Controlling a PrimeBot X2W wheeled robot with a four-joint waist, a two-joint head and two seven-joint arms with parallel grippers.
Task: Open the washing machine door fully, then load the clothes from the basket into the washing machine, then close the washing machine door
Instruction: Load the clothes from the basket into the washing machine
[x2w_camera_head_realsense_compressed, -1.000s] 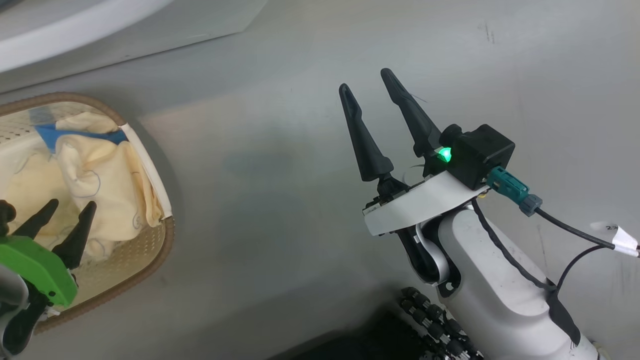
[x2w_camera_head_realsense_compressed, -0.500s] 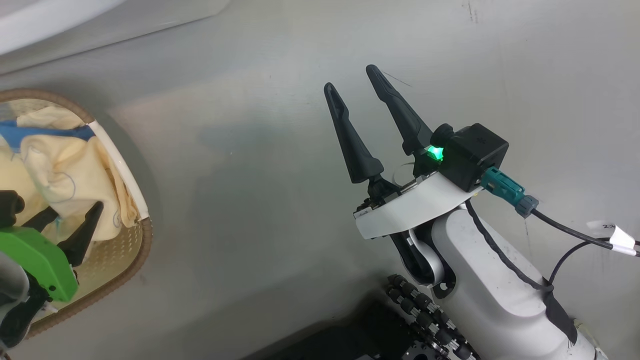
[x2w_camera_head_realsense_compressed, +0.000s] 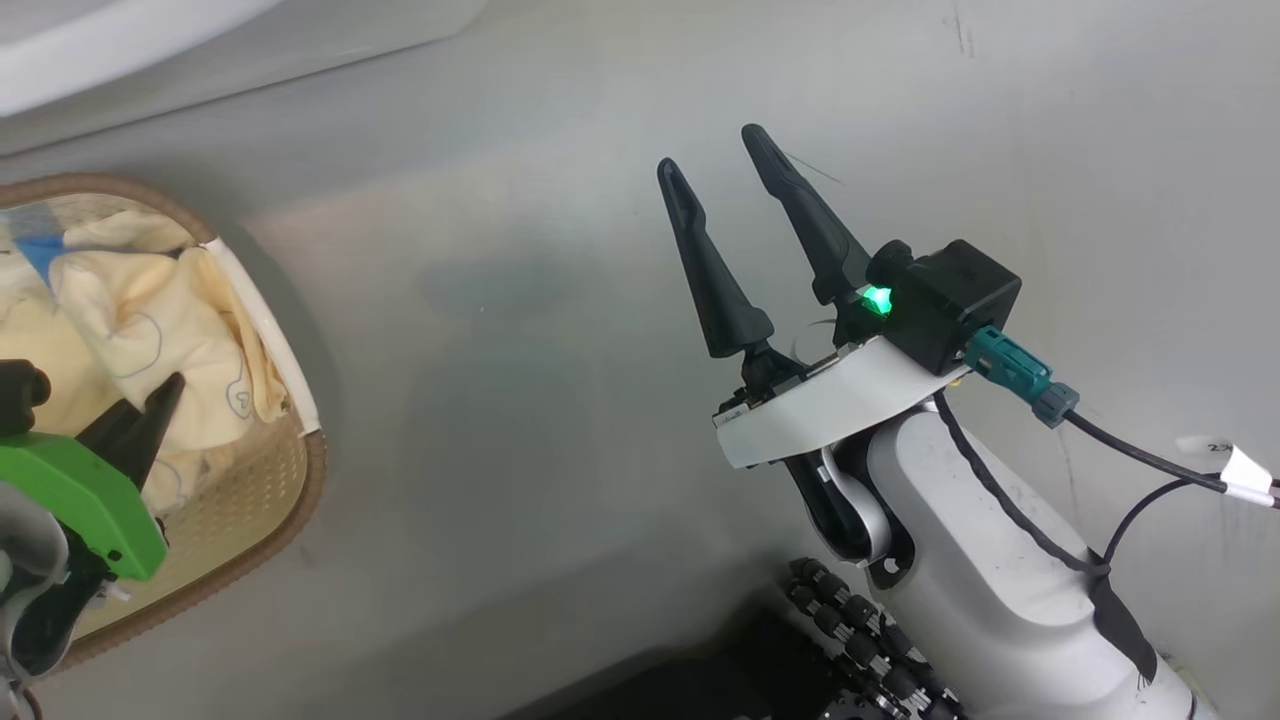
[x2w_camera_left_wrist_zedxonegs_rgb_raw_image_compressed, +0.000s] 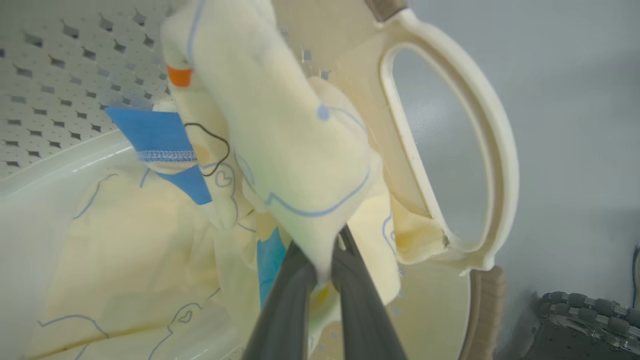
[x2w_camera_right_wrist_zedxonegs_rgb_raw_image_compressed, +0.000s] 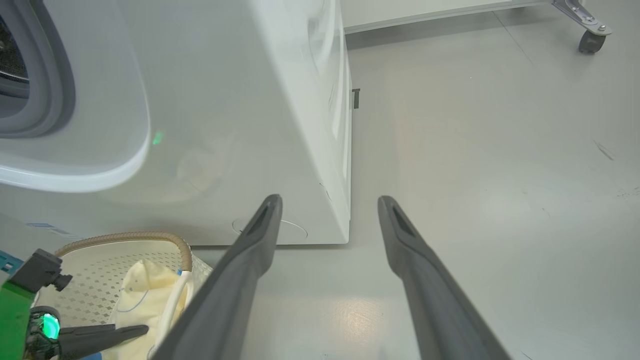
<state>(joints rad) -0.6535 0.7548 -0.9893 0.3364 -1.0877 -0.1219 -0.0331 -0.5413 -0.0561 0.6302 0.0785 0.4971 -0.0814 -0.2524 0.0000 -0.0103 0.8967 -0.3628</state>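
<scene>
The cream basket (x2w_camera_head_realsense_compressed: 300, 500) sits on the floor at the left with the pale yellow clothes (x2w_camera_head_realsense_compressed: 150, 310) piled inside. My left gripper (x2w_camera_head_realsense_compressed: 165, 392) reaches into the basket. In the left wrist view the left gripper (x2w_camera_left_wrist_zedxonegs_rgb_raw_image_compressed: 322, 280) is shut on a fold of a yellow garment (x2w_camera_left_wrist_zedxonegs_rgb_raw_image_compressed: 280, 125) beside the basket's loop handle (x2w_camera_left_wrist_zedxonegs_rgb_raw_image_compressed: 495, 150). My right gripper (x2w_camera_head_realsense_compressed: 710, 150) hangs open over bare floor, holding nothing. Past the right gripper (x2w_camera_right_wrist_zedxonegs_rgb_raw_image_compressed: 330, 200), the white washing machine (x2w_camera_right_wrist_zedxonegs_rgb_raw_image_compressed: 225, 100) stands behind the basket (x2w_camera_right_wrist_zedxonegs_rgb_raw_image_compressed: 125, 237), its grey gasket (x2w_camera_right_wrist_zedxonegs_rgb_raw_image_compressed: 55, 75) at the far left. The washing machine door is out of view.
Grey floor (x2w_camera_head_realsense_compressed: 520, 400) stretches between the basket and my right arm. My base's roller wheels (x2w_camera_head_realsense_compressed: 860, 640) are at the bottom. A castor (x2w_camera_right_wrist_zedxonegs_rgb_raw_image_compressed: 590, 42) of a frame stands far off to the right of the machine.
My left gripper's fingers have come together on a yellow garment in the basket. The head camera shifted a little; the right arm holds about the same pose.
</scene>
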